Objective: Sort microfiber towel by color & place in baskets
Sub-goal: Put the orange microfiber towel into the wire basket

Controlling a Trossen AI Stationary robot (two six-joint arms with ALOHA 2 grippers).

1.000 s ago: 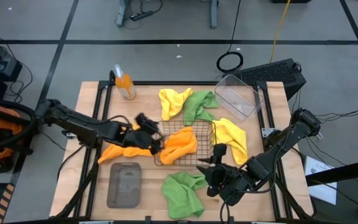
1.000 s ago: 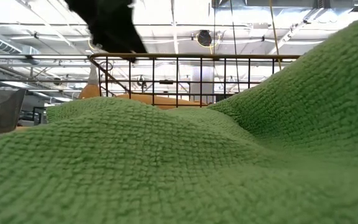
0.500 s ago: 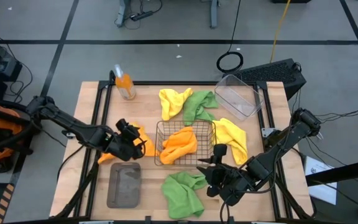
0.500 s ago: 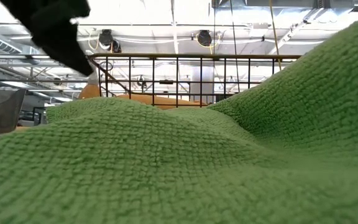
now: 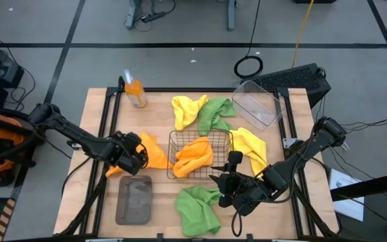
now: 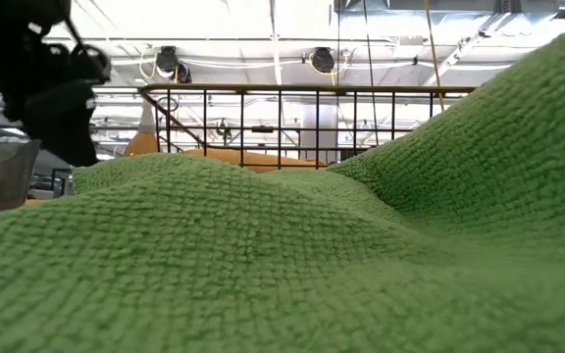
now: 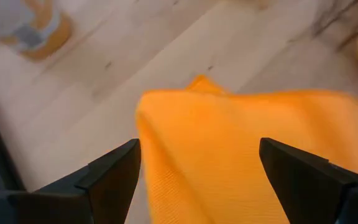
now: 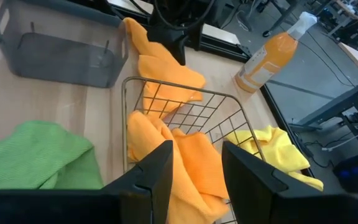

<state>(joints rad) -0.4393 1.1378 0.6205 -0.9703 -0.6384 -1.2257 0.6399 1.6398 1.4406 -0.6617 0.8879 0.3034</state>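
Left tool point(image 5: 138, 156) wide open over an orange towel point(image 7: 247, 155) on the bench point(image 5: 99, 107), at nine o'clock from the wire basket point(image 5: 200, 153). Towel stretched three to nine o'clock. Right tool point(image 5: 225, 189) open, holding nothing, at five o'clock from the basket.

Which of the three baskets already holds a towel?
The wire-mesh basket at the table's middle: an orange towel lies inside. The clear tub and grey tray hold none.
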